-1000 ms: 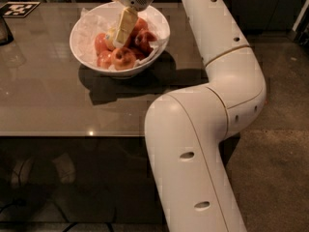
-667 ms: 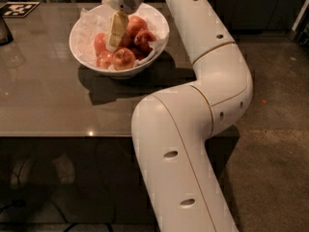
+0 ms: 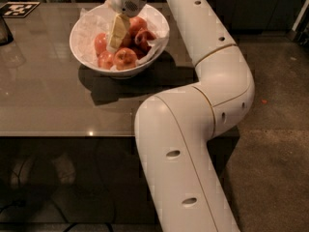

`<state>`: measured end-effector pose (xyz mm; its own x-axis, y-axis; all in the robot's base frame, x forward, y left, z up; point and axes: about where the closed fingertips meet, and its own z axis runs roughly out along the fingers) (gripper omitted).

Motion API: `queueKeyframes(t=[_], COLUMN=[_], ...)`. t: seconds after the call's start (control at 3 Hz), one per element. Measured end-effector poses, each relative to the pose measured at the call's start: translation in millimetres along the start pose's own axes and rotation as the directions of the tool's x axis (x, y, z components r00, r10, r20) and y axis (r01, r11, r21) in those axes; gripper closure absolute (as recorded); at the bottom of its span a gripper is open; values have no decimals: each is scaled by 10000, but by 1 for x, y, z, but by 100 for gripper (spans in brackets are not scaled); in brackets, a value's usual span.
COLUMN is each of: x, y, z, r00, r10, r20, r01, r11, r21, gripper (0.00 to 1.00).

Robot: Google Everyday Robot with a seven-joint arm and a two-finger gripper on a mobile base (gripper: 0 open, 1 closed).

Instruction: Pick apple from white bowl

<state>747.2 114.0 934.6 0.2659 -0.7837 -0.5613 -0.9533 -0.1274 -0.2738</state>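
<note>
The apple (image 3: 125, 58) lies at the near side of the white bowl (image 3: 77, 46), against the front wall, gold-orange with a red flush and seemingly the largest of the fruit; no sticker can be made out on it. Being round, it offers no long axis to line up with, and which way its stem points cannot be told. The gripper (image 3: 113, 45) reaches down into the middle of the bowl from the far side, its pale tip low among the fruit, and the apple sits just beside that tip, toward the near rim and a little to the right as the picture shows it. So the coming move probably turns on a short shift toward the near rim rather than any further reach. Whether the gripper is open or closed cannot be told here. Five apples can be counted: this one, two pinker ones to its left, and two deeper red ones behind it; more may hide behind the gripper. There is one bowl, lined with crumpled white paper (image 3: 91, 25), standing on one dark glossy table (image 3: 48, 105), and one arm (image 3: 217, 81) serving it.
</note>
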Motion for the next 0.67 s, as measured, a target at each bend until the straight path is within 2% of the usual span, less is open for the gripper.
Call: queueKeyframes(t=[0.33,0.67], x=[0,14], y=[0,1], z=[-3,-10], r00=[10000,9997], r10=[32,253], r20=[-7,-25], r01=[-32,-253], r11=[10000,9997], r21=[4,36], gripper=[0,0])
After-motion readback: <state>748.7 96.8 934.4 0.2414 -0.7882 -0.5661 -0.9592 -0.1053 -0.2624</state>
